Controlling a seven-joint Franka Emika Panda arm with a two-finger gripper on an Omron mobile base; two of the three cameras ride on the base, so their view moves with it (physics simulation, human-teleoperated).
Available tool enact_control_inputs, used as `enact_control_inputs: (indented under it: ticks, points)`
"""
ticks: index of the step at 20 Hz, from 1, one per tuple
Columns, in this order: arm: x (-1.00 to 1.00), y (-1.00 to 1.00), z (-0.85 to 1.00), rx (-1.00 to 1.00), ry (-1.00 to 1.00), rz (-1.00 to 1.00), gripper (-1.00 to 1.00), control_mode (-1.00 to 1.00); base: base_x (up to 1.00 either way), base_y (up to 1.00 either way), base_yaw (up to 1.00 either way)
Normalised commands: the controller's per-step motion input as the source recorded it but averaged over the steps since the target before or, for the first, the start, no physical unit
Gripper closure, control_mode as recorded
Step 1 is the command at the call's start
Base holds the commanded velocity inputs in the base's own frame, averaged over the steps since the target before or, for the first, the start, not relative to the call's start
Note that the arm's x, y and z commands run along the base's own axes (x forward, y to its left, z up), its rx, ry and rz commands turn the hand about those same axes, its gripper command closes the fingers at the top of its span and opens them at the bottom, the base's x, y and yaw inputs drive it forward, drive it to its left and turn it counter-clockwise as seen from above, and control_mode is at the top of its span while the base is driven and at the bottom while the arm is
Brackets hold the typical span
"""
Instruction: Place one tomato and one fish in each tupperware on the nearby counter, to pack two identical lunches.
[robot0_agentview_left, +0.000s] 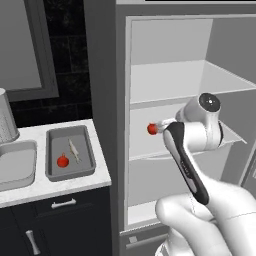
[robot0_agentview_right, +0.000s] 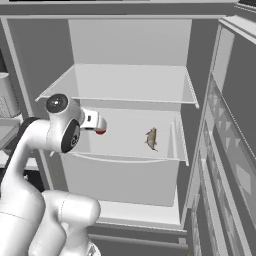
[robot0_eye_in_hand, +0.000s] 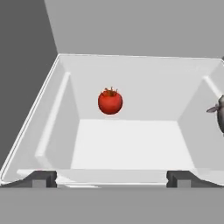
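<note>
Inside the open fridge, on its middle shelf (robot0_agentview_right: 125, 145), a tomato (robot0_eye_in_hand: 110, 101) sits at twelve o'clock from the gripper (robot0_eye_in_hand: 112, 178), whose fingers are spread wide and empty. A fish (robot0_agentview_right: 151, 138) lies at three o'clock on that shelf; on the counter (robot0_agentview_left: 30, 187), one tupperware (robot0_agentview_left: 89, 145) holds another tomato (robot0_agentview_left: 62, 161) and fish (robot0_agentview_left: 74, 149).

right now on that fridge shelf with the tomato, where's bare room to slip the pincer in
The shelf is mostly bare: a wide open stretch lies between the tomato near the left wall and the fish toward the right wall, plus the whole front strip. The open pincer faces that front strip. It is tightest beside the fish at the right edge.
</note>
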Motion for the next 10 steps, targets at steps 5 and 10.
enact_control_inputs:
  ticks: [5,10]
  points:
    - [0.65,0.18,-0.57,0.00,-0.02,0.00,-1.00,-1.00,0.00,0.00,0.00]
    - [0.71,0.06,-0.26,0.02,-0.02,0.00,-1.00,-1.00,0.00,0.00,0.00]
